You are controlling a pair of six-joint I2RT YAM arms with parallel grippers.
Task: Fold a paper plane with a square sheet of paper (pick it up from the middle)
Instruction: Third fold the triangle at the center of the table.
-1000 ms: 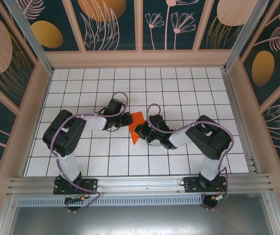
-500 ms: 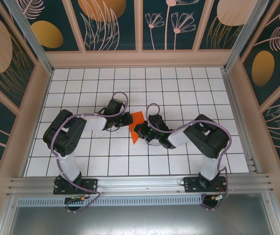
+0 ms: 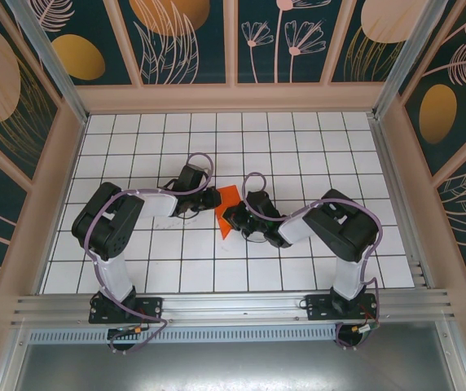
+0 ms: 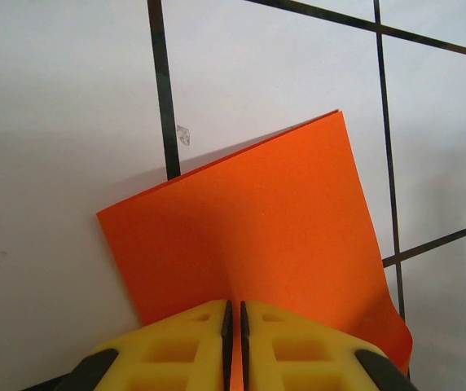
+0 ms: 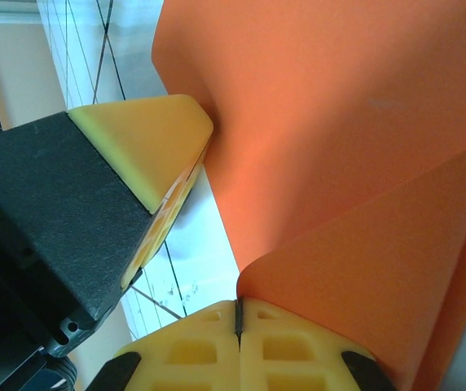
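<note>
Between left claw (image 4: 233,316), slightly open over its left side, and right claw (image 5: 239,314), clenched on its right: thin orange-red square sheet of paper (image 3: 227,205), curled over

Bright, even light from above falls on the white table (image 3: 298,130); shadows under the arms (image 3: 111,228) are soft and faint. Wrist views show the paper (image 4: 249,220) sharp, close fingers (image 5: 184,354) slightly soft, background washed pale.

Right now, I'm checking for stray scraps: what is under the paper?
White gridded table shows around the paper, with a tiny speck near its edge. The patch beneath the sheet is covered.
</note>
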